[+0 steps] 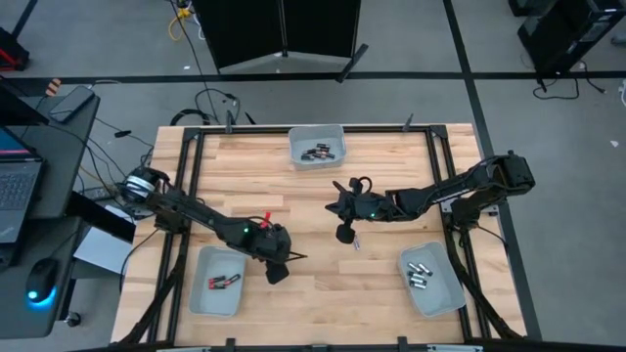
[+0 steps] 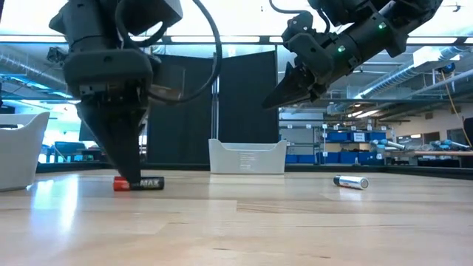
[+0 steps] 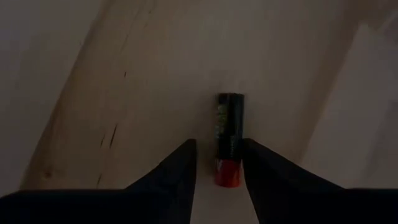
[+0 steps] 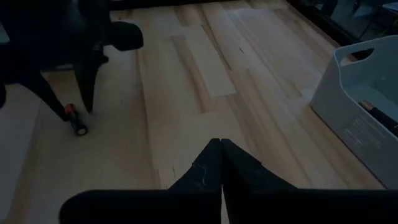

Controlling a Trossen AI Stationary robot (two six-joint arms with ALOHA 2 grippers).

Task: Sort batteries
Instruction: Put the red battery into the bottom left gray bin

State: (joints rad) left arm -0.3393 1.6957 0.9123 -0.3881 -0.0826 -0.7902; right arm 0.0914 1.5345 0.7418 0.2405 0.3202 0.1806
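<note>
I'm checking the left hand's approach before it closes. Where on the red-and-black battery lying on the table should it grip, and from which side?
Grip the red-and-black battery across its round barrel, coming straight down from above. It lies flat on the table, so only its long sides are free. The left hand already straddles its red end; nearer the middle would probably balance better.

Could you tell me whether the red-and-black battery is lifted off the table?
No, the red-and-black battery lies flat on the wooden table, with the left pincer straddling it.

A red-and-black battery (image 2: 138,182) and a silver-grey one (image 2: 350,182) lie on pale, striped wood planks (image 1: 313,284) beside grey trays (image 1: 217,284).
</note>
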